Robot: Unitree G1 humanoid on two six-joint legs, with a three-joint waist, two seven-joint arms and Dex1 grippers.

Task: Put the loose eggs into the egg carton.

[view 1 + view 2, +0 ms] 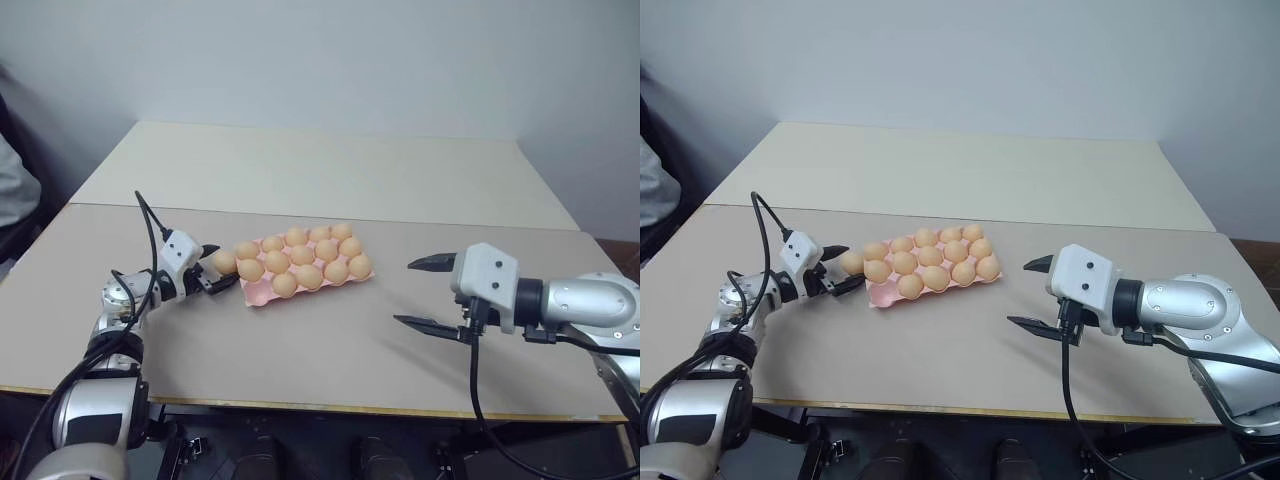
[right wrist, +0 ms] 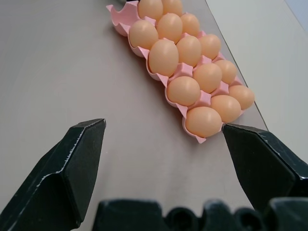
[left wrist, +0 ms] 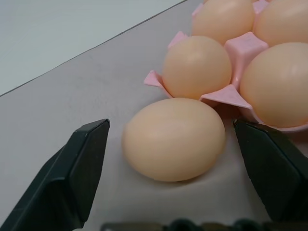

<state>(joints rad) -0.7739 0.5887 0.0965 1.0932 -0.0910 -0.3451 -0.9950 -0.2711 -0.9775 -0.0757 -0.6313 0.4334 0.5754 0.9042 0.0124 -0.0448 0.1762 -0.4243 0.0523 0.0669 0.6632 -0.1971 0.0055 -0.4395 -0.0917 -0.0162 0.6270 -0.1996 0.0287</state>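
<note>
Pink egg carton near the middle of the grey table, cups filled with eggs. One loose egg on the table just beside the carton's left end, between the spread fingers of the left gripper, not clamped. Right gripper wide open, empty, well apart to the right

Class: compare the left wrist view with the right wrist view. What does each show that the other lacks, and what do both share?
Left wrist view: a loose egg lying on the table between the open left tool's fingers, beside the carton. Right wrist view: the carton's three long rows of eggs, seen past the open right tool. Both: pink carton, eggs in cups, table.
</note>
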